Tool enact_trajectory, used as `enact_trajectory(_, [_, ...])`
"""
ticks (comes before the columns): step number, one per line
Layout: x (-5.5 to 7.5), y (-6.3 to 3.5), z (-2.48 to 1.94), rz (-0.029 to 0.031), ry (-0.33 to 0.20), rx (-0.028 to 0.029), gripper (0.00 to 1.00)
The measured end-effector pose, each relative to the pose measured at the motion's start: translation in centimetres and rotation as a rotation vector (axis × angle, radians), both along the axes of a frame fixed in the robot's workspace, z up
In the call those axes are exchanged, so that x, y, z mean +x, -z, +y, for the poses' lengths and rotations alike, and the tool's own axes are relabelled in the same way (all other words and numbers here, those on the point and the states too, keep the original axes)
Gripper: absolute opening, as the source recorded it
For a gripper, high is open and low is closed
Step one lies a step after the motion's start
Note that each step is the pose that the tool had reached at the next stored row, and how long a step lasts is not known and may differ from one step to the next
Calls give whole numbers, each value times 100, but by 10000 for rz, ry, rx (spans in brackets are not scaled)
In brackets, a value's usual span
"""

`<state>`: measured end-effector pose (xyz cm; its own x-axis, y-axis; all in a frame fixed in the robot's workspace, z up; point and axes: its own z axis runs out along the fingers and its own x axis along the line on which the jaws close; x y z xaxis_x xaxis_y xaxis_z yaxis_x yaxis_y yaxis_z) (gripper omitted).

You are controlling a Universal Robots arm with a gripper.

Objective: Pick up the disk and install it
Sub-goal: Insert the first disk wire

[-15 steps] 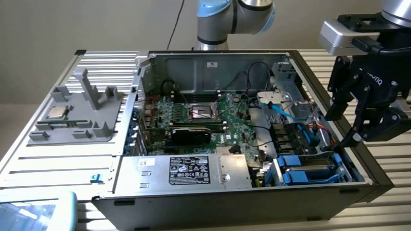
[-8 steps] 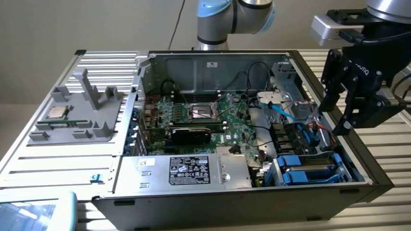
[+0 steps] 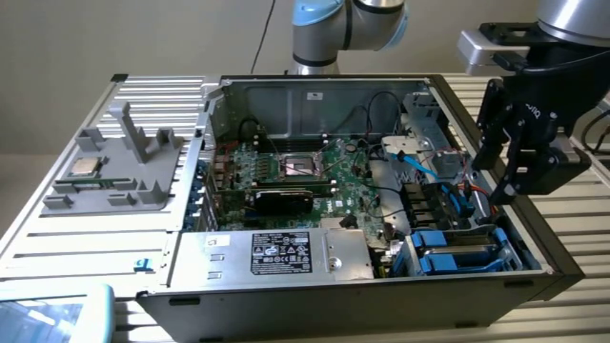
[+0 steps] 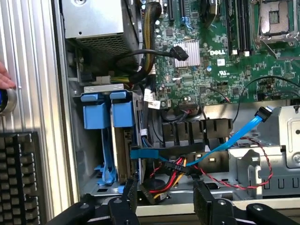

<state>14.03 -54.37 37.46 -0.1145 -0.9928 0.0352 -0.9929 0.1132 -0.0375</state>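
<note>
The gripper (image 3: 498, 179) hangs over the exterior view's right side of the open computer case (image 3: 315, 307), its fingers (image 4: 202, 199) spread wide apart with nothing between them. The disk (image 4: 123, 115) sits on edge in its blue carrier down in the drive bay at the case's corner (image 3: 458, 257), next to a second blue carrier (image 4: 96, 115) that looks to me like a bare frame, though I can't be sure from here. The gripper is near the bay but well clear of it, touching nothing. As I read it, the carrying part is over and the disk is already lodged in its slot; whether it is pushed fully home I can't tell. Any further move here calls for care. A blue SATA cable (image 4: 234, 138) and a twisted red-and-black wire pair (image 4: 243, 183) run right beside the bay, directly under the open fingers, so they must travel straight and stay out of that tangle. A person's hand (image 4: 3, 77) rests on the ribbed worktop (image 4: 33, 70) outside the case, beside a keyboard (image 4: 18, 178).
</note>
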Motion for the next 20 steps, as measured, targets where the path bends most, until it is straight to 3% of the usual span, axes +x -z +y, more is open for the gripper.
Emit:
enact_trajectory(5, [-29, 43, 19, -112, 204, 2, 60])
enact_trajectory(10, [-55, 65, 44, -352, 308, 3, 60])
enact_trajectory(15, [-77, 96, 60, -537, 491, 2, 60])
enact_trajectory(20, [-127, 148, 85, -621, 604, 1, 60])
